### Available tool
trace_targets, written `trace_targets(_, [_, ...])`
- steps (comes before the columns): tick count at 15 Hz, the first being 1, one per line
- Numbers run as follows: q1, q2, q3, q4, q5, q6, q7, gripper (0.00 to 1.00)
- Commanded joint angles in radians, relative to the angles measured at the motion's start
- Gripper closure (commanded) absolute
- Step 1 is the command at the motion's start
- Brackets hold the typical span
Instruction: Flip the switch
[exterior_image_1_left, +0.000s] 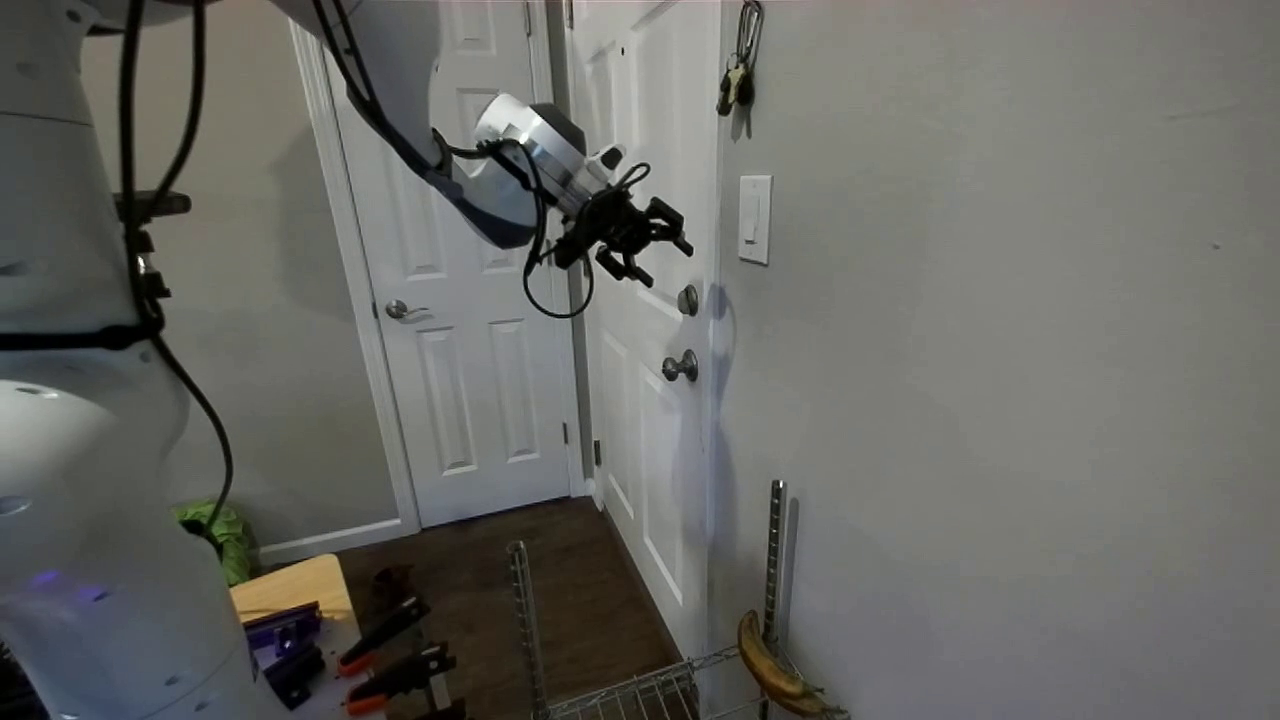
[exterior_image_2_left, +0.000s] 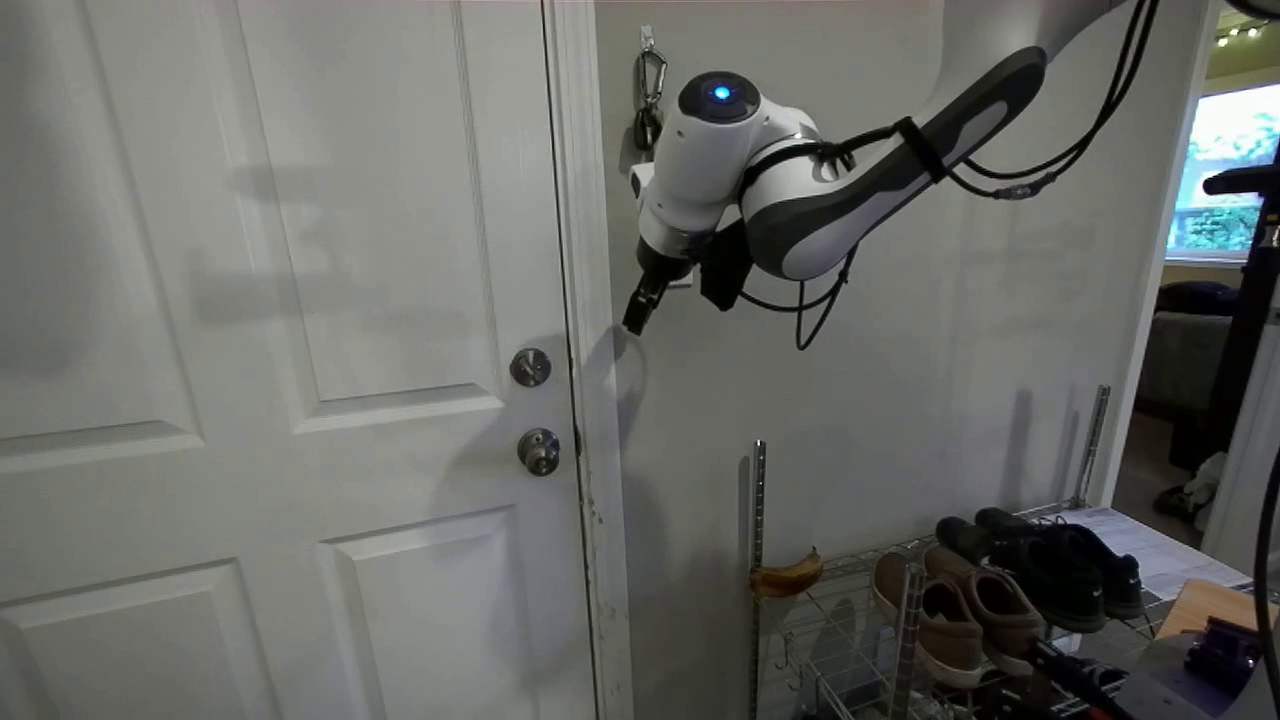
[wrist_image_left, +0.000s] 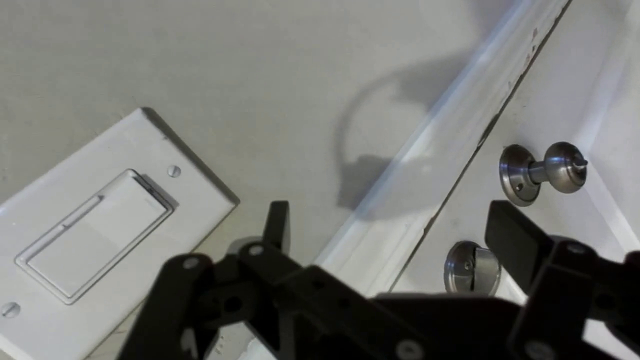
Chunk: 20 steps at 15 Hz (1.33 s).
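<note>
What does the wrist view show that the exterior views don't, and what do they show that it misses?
Only the wrist view makes out the two screws on the switch plate. Only the exterior views show the hanging keys, the bananas and the wire rack. Both kinds share the light switch, the open gripper, the door, its knob and the deadbolt.

Free air left between claw (exterior_image_1_left: 668, 266) and light switch (exterior_image_1_left: 755, 220), bare wall (exterior_image_1_left: 800, 380) spread beneath, keys (exterior_image_1_left: 738, 85) hung above, way along the door (exterior_image_2_left: 290, 380) interrupted by jutting knob (wrist_image_left: 562, 167) and deadbolt (wrist_image_left: 472, 267)
</note>
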<state>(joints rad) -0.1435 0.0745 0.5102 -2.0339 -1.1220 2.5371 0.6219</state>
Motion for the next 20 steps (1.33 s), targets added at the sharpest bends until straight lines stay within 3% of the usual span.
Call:
trace_targets(1, [0.174,-0.015,-0.158,0.02,-0.004,-0.098,0.092,0.0])
trace_targets(4, [0.253,-0.009,-0.224,0.039,0.006,-0.168,0.114,0.0])
trace_targets(5, [0.26,-0.003,-0.243,0.033,0.007,-0.12,0.081,0.0])
trace_targets(7, [0.28,-0.002,-0.255,0.039,0.007,-0.144,0.09,0.0])
trace_targets(20, [0.283,-0.002,-0.26,0.04,0.007,-0.145,0.09,0.0])
